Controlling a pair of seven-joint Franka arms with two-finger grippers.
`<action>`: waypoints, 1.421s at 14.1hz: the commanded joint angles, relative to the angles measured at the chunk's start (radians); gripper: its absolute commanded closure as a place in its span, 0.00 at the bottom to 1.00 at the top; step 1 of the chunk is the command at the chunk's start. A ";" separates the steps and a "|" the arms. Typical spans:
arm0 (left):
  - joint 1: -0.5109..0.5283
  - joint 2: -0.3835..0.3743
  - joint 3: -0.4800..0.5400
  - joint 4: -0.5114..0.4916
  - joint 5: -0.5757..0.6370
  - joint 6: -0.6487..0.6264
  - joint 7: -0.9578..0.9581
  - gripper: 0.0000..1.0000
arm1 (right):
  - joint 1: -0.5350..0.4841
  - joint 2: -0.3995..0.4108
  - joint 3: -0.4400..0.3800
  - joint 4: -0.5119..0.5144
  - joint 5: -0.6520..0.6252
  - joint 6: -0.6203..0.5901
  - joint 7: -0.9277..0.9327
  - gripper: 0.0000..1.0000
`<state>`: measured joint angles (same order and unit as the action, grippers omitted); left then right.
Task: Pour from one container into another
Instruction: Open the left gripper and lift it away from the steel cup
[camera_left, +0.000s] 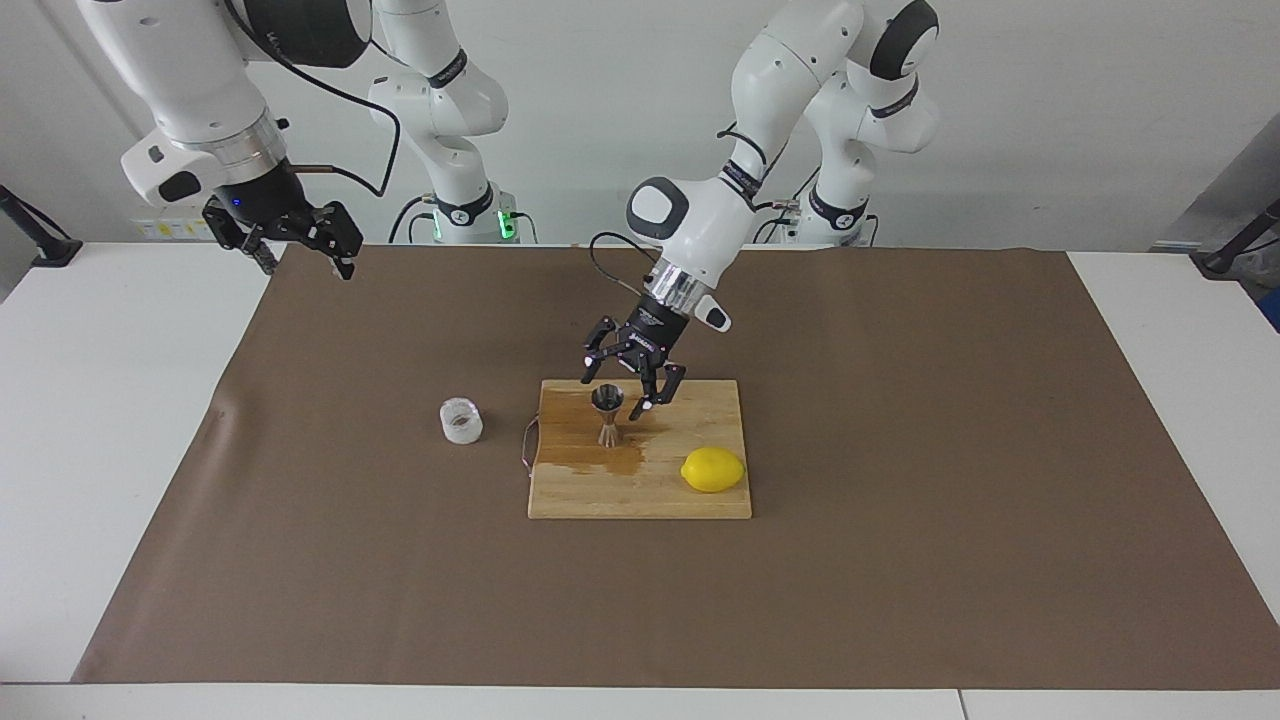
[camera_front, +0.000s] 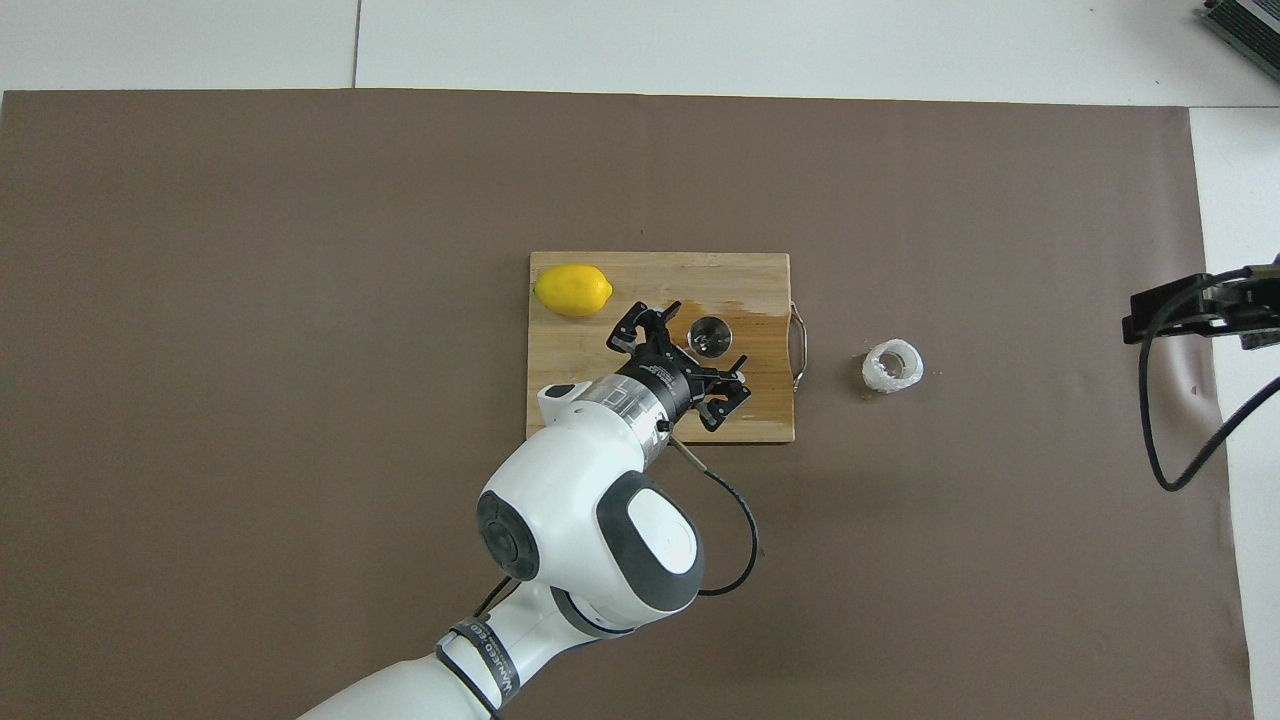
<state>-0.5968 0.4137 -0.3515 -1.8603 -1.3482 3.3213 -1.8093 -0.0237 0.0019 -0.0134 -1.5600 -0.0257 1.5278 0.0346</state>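
Two containers on the table. Steel jigger (camera_left: 607, 413): upright on the wooden cutting board (camera_left: 640, 490), at a wet patch. Glass cup (camera_left: 461, 420): on the brown mat beside the board, toward the right arm's end. Lemon (camera_left: 713, 469): on the board. Left gripper (camera_left: 618, 394): just above the jigger, fingers spread wide, holding nothing. Right gripper (camera_left: 300, 252): waiting over the mat's edge, open, empty.
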 joint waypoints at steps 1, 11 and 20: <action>0.005 -0.065 -0.001 -0.020 0.001 0.003 0.013 0.00 | -0.012 -0.019 0.007 -0.017 0.013 -0.011 0.001 0.00; 0.209 -0.150 0.006 -0.111 0.037 -0.273 0.612 0.00 | -0.044 -0.020 0.001 -0.023 0.013 -0.017 0.001 0.00; 0.411 -0.183 0.009 -0.108 0.340 -0.557 0.696 0.00 | -0.041 -0.065 0.009 -0.138 0.018 0.107 -0.497 0.00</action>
<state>-0.2279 0.2702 -0.3399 -1.9440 -1.0941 2.8232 -1.1224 -0.0476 -0.0141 -0.0079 -1.6189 -0.0257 1.5705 -0.3021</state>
